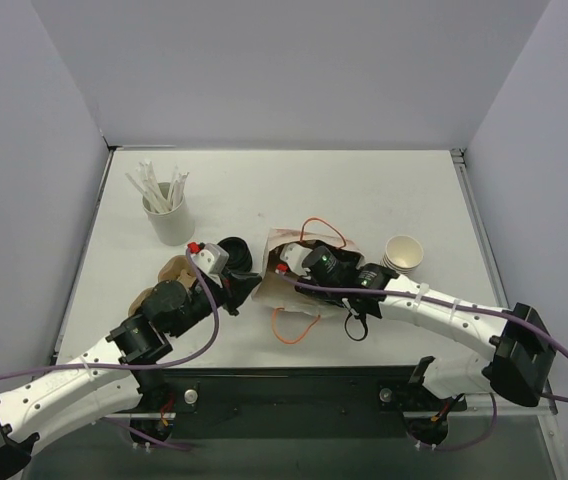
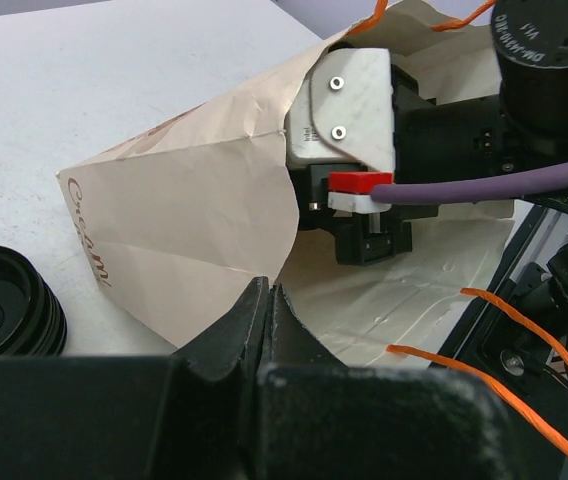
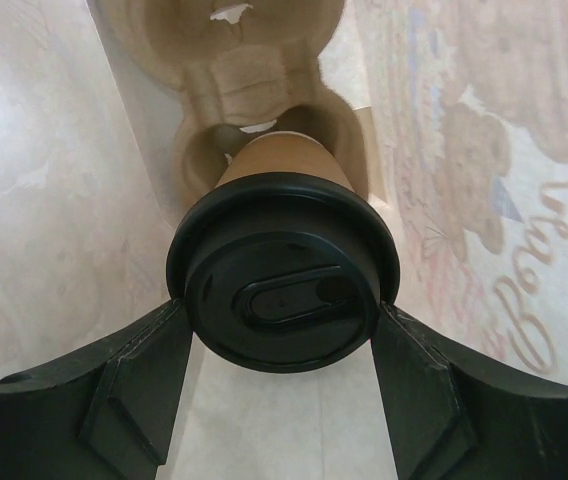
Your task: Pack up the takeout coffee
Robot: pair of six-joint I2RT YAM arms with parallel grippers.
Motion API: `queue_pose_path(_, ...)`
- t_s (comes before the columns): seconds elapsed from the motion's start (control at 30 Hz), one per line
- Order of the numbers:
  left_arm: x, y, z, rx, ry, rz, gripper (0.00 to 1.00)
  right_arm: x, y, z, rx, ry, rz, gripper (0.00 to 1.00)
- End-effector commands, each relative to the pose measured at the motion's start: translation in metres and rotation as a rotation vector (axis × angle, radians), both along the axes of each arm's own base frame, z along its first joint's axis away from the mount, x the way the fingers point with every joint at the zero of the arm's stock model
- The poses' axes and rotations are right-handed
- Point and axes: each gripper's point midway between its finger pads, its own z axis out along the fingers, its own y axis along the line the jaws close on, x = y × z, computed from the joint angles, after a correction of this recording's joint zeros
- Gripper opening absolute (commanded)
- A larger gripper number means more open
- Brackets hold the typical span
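Coffee (image 3: 282, 290): seen inside the paper bag (image 2: 194, 200), its base apparently set in a pocket of the pulp carrier (image 3: 234, 60).
Right gripper (image 3: 282, 315): reached into the bag, fingers clamped on both sides of the black lid.
Left gripper (image 2: 267, 300): fingers pressed together at the bag's mouth; pinched paper cannot be made out.
Lid stack (image 2: 4, 300): lying just beside the bag.

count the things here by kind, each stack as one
cream paper bag with orange handles: 1
brown paper cup with black lid: 1
brown moulded pulp tray: 1
stack of black plastic lids: 1
stack of lidless paper cups: 1
grey cup of white straws: 1
total: 6, leaving out unclear brown shapes by the left arm
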Motion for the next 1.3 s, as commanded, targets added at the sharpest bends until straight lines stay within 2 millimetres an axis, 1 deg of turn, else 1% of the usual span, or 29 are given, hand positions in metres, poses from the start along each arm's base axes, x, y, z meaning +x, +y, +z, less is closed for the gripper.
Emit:
queue_pose_path(0.0,-0.006,-0.003,0.018,-0.042,-0.018,-0.034,0.00,0.009,0.001,0.005,0.016,-0.012,-0.047,0.53)
queue_pose_path(0.13,-0.007,-0.002,0.017,-0.034,-0.020,-0.035,0.00,0.010,0.001,-0.002,0.010,0.004,-0.055,0.53)
queue_pose_path(0.47,-0.007,-0.004,0.013,-0.024,0.006,-0.037,0.00,0.012,-0.005,-0.011,0.008,0.020,-0.081,0.53)
queue_pose_path(0.67,-0.007,-0.004,0.013,-0.023,0.014,-0.035,0.00,0.011,-0.008,-0.024,-0.001,0.049,-0.098,0.53)
queue_pose_path(0.83,-0.007,-0.003,0.013,-0.017,0.021,-0.031,0.00,0.013,-0.005,-0.030,-0.001,0.057,-0.107,0.53)
queue_pose_path(1.1,-0.007,-0.003,0.010,0.002,0.042,-0.030,0.00,0.014,-0.013,-0.048,-0.009,0.087,-0.143,0.53)
queue_pose_path(1.27,-0.008,-0.002,0.011,0.004,0.047,-0.030,0.00,0.015,-0.015,-0.054,-0.012,0.098,-0.159,0.53)
